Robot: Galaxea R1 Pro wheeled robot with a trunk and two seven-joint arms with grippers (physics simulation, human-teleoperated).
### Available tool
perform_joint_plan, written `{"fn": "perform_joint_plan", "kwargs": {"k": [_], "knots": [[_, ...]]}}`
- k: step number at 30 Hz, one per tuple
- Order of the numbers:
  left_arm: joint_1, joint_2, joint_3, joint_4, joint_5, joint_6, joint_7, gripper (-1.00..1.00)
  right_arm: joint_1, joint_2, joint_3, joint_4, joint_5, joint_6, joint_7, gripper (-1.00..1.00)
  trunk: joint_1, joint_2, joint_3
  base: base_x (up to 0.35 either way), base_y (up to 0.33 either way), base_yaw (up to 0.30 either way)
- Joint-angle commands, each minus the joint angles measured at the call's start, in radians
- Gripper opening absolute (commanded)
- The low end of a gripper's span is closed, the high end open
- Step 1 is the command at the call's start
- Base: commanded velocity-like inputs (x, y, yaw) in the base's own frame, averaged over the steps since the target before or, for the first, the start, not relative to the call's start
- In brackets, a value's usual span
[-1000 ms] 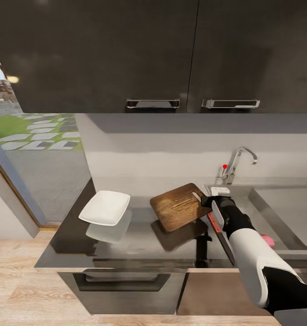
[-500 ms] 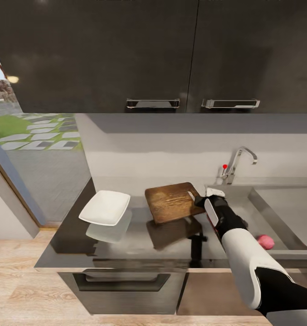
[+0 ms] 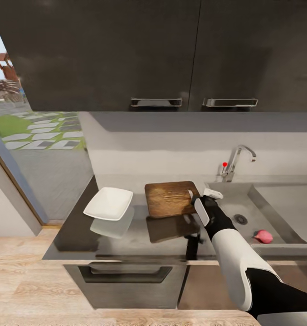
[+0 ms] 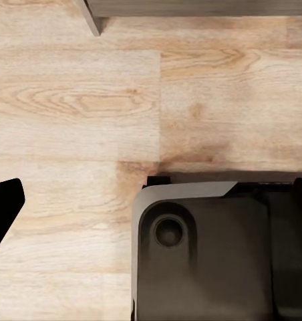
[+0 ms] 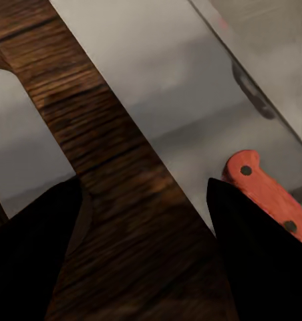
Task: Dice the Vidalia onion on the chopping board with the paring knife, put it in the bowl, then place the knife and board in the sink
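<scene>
My right gripper (image 3: 192, 198) is shut on the right edge of the brown chopping board (image 3: 169, 198), which lies level just over the dark countertop (image 3: 126, 246) beside the sink (image 3: 230, 203). In the right wrist view the board (image 5: 117, 180) runs between my two dark fingers (image 5: 31, 247). The paring knife's red handle (image 5: 266, 195) lies on the grey surface beyond it. The pinkish onion (image 3: 263, 236) rests in the basin near its front wall. The white bowl (image 3: 109, 203) stands left of the board. One black fingertip (image 4: 3, 208) of my left gripper hangs over the wood floor.
The chrome tap (image 3: 237, 160) with its red knob rises behind the sink. Dark wall cabinets (image 3: 158, 54) hang overhead. A glass door to a garden (image 3: 40, 136) is at the left. The robot's dark base (image 4: 204, 254) stands on the pale wood floor (image 4: 77, 107).
The board has swung from a slanted pose to square with the counter and moved left and back with my right gripper. The arm has uncovered the onion. The camera has shifted a little.
</scene>
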State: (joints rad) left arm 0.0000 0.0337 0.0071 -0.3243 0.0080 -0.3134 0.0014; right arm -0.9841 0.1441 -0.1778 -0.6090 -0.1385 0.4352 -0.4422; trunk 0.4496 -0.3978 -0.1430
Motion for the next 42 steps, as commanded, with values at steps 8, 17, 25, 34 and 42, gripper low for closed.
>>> {"fn": "perform_joint_plan", "kwargs": {"k": [8, 17, 25, 34, 42], "knots": [[0.000, 0.000, 0.001, -0.001, 0.000, -0.002, 0.000, 1.00, -0.001, 0.007, -0.001, -0.001, -0.010, -0.014, -0.050, -1.00, 0.000, -0.002, -0.002, -0.104, 0.101, 0.000], [0.000, 0.000, 0.001, -0.001, 0.000, -0.003, 0.000, 1.00, -0.001, 0.008, -0.001, 0.035, -0.013, -0.016, -0.083, -1.00, 0.000, -0.002, -0.002, -0.045, 0.031, 0.000], [0.000, -0.001, 0.001, -0.001, 0.000, -0.001, 0.000, 1.00, -0.001, 0.008, -0.002, 0.047, -0.015, -0.014, -0.094, -1.00, 0.000, -0.002, -0.002, 0.005, 0.001, 0.000], [0.000, -0.001, 0.001, -0.001, -0.001, -0.002, 0.000, 1.00, -0.001, 0.008, -0.002, 0.051, -0.016, -0.012, -0.095, -1.00, 0.000, -0.002, -0.005, 0.094, 0.000, 0.000], [0.000, 0.000, 0.001, -0.001, 0.000, -0.003, 0.000, 1.00, -0.001, 0.006, -0.003, 0.051, -0.016, -0.012, -0.095, -1.00, 0.000, -0.002, -0.017, 0.020, 0.000, 0.000]]}}
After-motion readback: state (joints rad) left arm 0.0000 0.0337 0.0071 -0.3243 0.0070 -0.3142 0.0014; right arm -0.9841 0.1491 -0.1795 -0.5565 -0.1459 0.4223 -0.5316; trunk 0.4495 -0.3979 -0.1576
